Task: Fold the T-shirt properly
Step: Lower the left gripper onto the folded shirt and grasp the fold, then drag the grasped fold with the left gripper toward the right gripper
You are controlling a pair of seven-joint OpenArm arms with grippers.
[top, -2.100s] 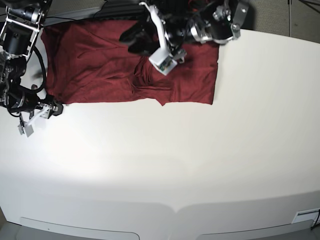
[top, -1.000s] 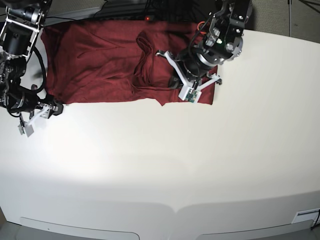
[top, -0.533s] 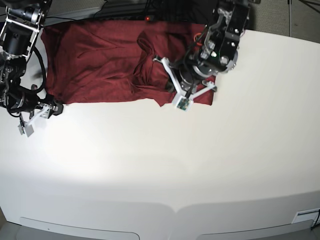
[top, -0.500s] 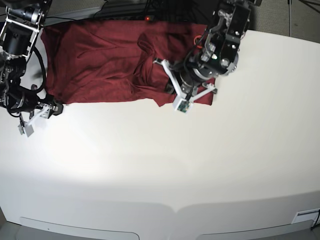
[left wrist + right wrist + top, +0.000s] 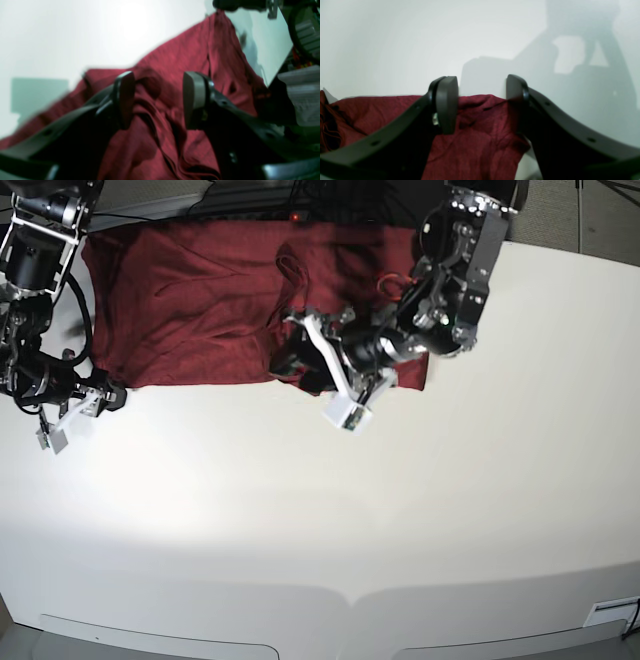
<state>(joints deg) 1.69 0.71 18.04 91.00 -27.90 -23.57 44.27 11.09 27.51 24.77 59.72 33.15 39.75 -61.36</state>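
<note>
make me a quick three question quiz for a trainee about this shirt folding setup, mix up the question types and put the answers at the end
1. True or false: the left gripper is clamped shut on the dark red thin-fabric T-shirt.
2. Multiple choice: in the base view, the T-shirt lies (A) in the middle of the white table, (B) along the table's far edge, (C) hanging off the near edge.
3. Fill in: the fingers of the right gripper stand ____, above a corner of the T-shirt.

Key: 1 false, its fingers stand apart with rumpled fabric below them; 2 B; 3 apart.
</note>
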